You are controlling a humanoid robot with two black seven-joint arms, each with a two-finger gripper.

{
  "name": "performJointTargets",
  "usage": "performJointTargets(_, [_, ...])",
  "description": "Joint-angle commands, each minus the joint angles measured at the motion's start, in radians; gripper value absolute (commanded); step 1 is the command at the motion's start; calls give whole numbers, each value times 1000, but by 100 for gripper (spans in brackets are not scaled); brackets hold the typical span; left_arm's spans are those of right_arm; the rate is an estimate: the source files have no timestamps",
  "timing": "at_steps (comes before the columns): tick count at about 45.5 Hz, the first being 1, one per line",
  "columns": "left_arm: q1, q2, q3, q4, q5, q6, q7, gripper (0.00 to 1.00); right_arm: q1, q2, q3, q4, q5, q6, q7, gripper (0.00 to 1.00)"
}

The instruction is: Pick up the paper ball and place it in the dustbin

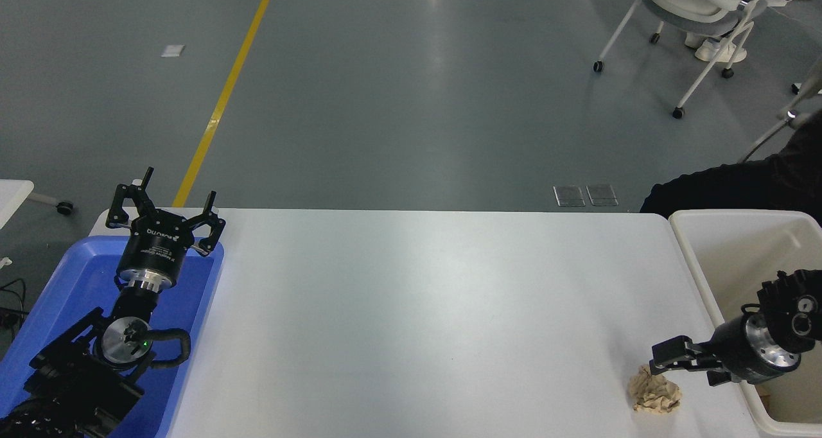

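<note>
White tabletop bears the paper ball [654, 391] just beneath the right gripper [668, 361], whose fingers stand apart, likely to straddle it; dustbin [706, 284] waits alongside. Left gripper [165, 213] parked open over a blue tray [64, 277].

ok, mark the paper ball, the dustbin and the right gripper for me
paper ball [655, 394], head view, on the middle of the crumpled wad.
dustbin [697, 272], head view, on its left rim.
right gripper [668, 361], head view, between its fingertips, just above the ball.
</note>
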Motion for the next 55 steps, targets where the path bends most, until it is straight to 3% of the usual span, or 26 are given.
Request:
performJointTargets(1, [0,0,0,1,0,0,0,100,-64,21,46,-30,-6,-15,-1,100])
performJointTargets(28, [0,0,0,1,0,-2,3,100,-104,71,87,-33,109,-16,1,97])
performJointTargets(32, [0,0,0,0,2,-2,3,100,-116,82,87,-48,109,-20,4,86])
performJointTargets(37, [0,0,0,0,2,-2,3,100,-121,85,84,-58,106,-23,36,57])
performJointTargets(43, [0,0,0,0,2,-2,3,100,-129,86,79,-59,92,-24,52,3])
performJointTargets(55, [-2,0,0,0,2,-3,5,100,-93,51,69,-51,66,-12,52,0])
